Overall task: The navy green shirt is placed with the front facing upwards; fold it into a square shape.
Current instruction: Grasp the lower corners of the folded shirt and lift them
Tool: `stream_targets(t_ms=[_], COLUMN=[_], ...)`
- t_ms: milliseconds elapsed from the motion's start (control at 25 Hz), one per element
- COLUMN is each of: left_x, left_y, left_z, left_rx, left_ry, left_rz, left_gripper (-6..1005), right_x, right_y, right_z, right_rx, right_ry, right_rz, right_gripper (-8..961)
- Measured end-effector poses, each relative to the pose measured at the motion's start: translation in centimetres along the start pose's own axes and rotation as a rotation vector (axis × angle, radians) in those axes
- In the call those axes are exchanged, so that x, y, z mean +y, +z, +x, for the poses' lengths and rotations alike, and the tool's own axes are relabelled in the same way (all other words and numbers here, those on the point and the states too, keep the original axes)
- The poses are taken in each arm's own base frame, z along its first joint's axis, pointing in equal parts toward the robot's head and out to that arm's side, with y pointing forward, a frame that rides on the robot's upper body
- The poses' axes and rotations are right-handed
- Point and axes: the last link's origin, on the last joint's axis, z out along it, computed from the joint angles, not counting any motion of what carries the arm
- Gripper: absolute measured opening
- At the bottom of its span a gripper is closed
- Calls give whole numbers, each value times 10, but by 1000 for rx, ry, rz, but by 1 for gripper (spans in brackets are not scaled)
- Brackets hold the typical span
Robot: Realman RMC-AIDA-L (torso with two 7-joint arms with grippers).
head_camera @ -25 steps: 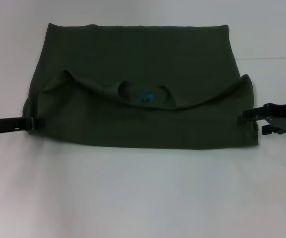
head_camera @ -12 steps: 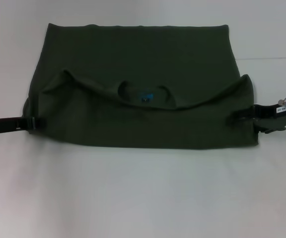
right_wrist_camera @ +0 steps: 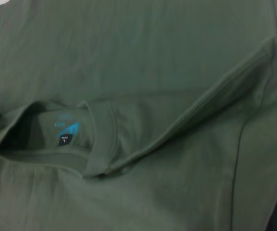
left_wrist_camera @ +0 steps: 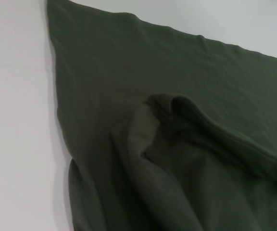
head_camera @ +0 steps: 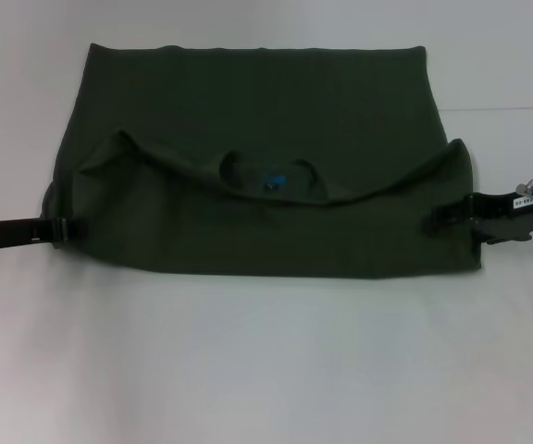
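The navy green shirt (head_camera: 257, 111) lies flat on the white table, its upper part folded over so the round collar with its blue neck label (head_camera: 271, 178) sits at mid-cloth. The label and collar (right_wrist_camera: 66, 132) also show in the right wrist view, and a raised fold of sleeve cloth (left_wrist_camera: 177, 144) shows in the left wrist view. My left gripper (head_camera: 70, 228) reaches in low from the left, its tip at the shirt's left edge. From the right, my right gripper (head_camera: 442, 220) has its tip over the shirt's right edge.
The white table (head_camera: 266, 361) stretches bare in front of the shirt. A thin seam line (head_camera: 502, 109) crosses the table at the right. The shirt's far hem lies close to the back of the table.
My right gripper has slid slightly further left over the shirt's right edge. The left gripper's tip has stayed at the left edge. The shirt has not moved.
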Motion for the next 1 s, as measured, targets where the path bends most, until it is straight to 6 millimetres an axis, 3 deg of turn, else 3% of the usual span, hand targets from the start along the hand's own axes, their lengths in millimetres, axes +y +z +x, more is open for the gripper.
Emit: stream_targets(t_ms=[400,840,960,1000], left_x=[0,1,1,2], left_y=[0,-6,-10,-12], left_z=[0,2,2,1], left_rx=[1,-11,-21,-26], left_ry=[-2,-2,-8,-12], left_rz=[-3,-33,-48,-56], left_gripper=[45,45,45,45], right_x=[-1,-4,-5,-5], right_y=[0,-1,-2,-2], right_z=[0,1,2,3], right_rx=[0,7,20,26], right_ry=[-4,-12,-25,-30], right_rz=[3,14,23,26], right_gripper=[433,217,50,49])
